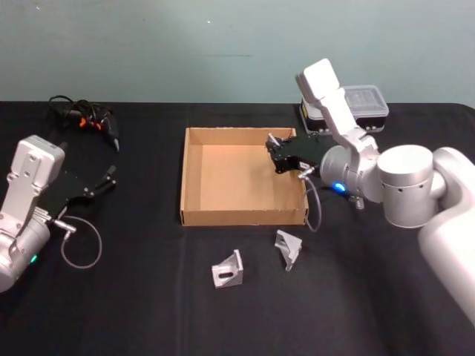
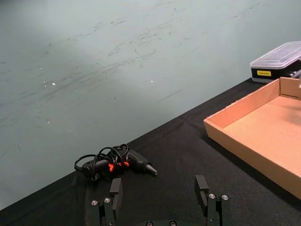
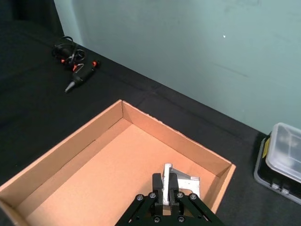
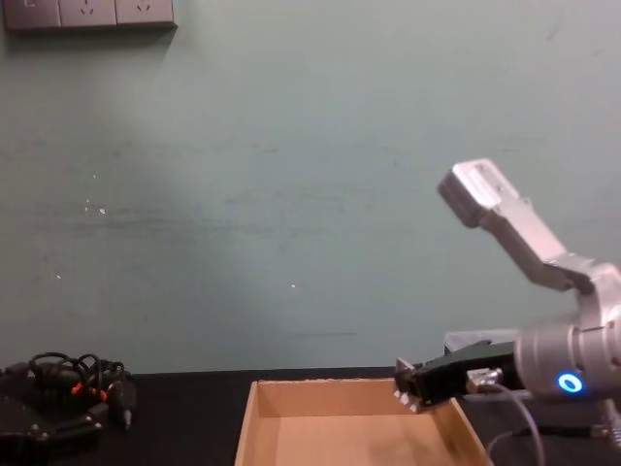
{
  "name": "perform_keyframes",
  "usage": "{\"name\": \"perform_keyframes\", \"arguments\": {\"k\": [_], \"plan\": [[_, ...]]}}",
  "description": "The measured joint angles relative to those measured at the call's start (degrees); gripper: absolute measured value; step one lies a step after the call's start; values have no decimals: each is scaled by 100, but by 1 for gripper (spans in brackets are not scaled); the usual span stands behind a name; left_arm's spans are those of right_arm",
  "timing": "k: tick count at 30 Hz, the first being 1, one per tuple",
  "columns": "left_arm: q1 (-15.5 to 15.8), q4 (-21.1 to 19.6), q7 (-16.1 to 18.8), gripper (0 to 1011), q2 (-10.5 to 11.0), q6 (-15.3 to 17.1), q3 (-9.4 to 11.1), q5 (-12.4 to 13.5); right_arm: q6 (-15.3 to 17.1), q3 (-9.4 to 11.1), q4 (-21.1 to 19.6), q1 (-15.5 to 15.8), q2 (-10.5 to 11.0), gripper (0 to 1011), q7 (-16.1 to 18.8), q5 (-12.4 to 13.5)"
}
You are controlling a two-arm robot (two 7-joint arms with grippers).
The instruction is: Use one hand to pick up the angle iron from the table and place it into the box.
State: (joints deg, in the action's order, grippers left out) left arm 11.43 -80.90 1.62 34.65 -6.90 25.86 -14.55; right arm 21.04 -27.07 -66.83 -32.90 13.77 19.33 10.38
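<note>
Hovering over the far right part of the cardboard box (image 1: 245, 217), the right gripper (image 3: 164, 182) is clamped on an angle iron (image 3: 187, 184). The part should be lowered near the floor before release. The left gripper (image 2: 159, 193) is parked left, fingers (image 2: 202, 188) apart.

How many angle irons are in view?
3. On the table, in front of the box, lie the left angle iron and the right angle iron, apart. A third angle iron is clamped in the right gripper over the box.

Soft, even light; pale glow on the wall (image 4: 291, 214), dim matte table (image 1: 148, 311).
</note>
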Motion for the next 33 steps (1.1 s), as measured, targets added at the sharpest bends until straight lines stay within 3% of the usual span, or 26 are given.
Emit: {"name": "perform_keyframes", "arguments": {"k": [8,18,28,33], "plan": [[0,0,0,1011,0,0,0,0,-247,56,910,-363,-360,79,91,-83],[0,0,0,1011,0,0,0,0,-387,136,1466,-603,-577,79,196,-138],[0,0,0,1011,0,0,-1,0,-382,134,1411,-579,-561,80,193,-132],[0,0,0,1012,0,-1,0,0,-377,131,1392,-570,-555,190,193,-128]]}}
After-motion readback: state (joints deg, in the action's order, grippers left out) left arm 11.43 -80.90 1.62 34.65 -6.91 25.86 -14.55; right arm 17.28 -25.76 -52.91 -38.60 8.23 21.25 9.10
